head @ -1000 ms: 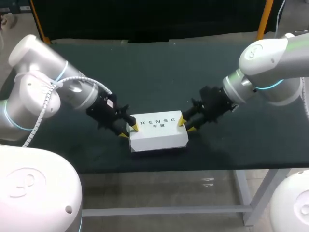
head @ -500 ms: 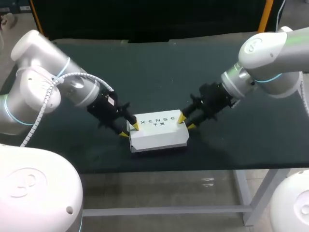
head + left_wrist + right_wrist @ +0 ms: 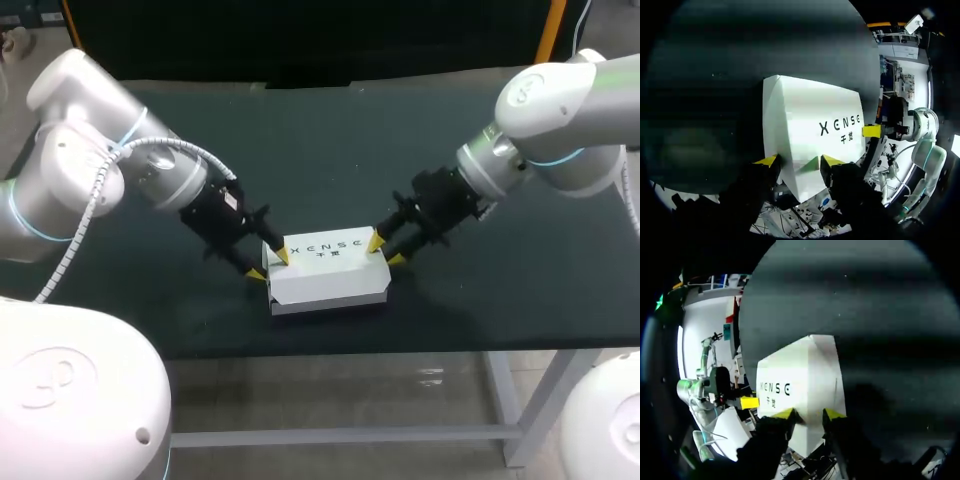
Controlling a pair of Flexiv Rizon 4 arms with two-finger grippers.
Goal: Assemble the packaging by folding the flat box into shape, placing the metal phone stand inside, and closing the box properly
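A partly closed white box (image 3: pixel 330 270) with dark print on its lid lies near the front edge of the dark green bench (image 3: pixel 330 150), long side across the head view. The left tool (image 3: pixel 270 262) meets the box's left end at its corner, and the right tool (image 3: pixel 385 250) meets the right end, each arm slanting down from its own side. In both wrist views the near end of the box sits in the tool's gap, but whether either tool clamps it or only straddles it cannot be told.
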